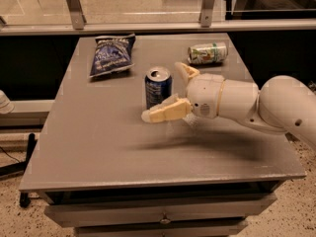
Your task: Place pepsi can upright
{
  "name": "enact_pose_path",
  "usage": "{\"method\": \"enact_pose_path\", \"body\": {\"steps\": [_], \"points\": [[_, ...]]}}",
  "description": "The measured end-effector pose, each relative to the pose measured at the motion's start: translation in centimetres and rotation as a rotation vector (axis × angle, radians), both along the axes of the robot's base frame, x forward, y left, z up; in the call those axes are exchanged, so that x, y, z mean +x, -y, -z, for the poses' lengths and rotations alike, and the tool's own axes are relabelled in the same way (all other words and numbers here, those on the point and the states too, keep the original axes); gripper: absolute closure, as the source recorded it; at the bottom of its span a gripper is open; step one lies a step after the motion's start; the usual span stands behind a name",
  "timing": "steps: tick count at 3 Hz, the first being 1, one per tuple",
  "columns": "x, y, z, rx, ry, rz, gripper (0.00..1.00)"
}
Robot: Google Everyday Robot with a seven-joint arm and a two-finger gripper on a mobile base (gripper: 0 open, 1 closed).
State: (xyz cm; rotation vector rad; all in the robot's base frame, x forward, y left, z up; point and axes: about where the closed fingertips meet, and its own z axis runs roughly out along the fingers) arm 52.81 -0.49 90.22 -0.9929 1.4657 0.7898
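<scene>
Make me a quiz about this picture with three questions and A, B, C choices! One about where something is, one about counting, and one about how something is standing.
1. Where is the chip bag?
A. At the far left of the table
B. On the floor
C. Inside a box

2. How many cans are on the table?
A. One
B. Two
C. Four

3. How is the pepsi can sitting?
A. Lying on its side
B. Squashed flat
C. Standing upright

Answers:
1 A: the bag lies flat near the far left edge.
2 B: there is the pepsi can, and the white-and-green can lying on its side at the far right.
3 C: its silver top faces up. The gripper is open around it at mid-table, with one finger off to its right and one in front of its base.
</scene>
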Motion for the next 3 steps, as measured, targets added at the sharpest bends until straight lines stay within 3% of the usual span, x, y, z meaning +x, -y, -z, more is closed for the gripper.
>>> {"method": "enact_pose_path", "body": {"steps": [1,2,3], "points": [[-1.8,1.2,-1.2,-0.016,0.037,-0.012,0.0],[-5.3,3.7,-2.9,0.008,0.113,-0.03,0.0],[-9.0,5.7,-4.2,0.102,0.217,0.006,0.0]]}}
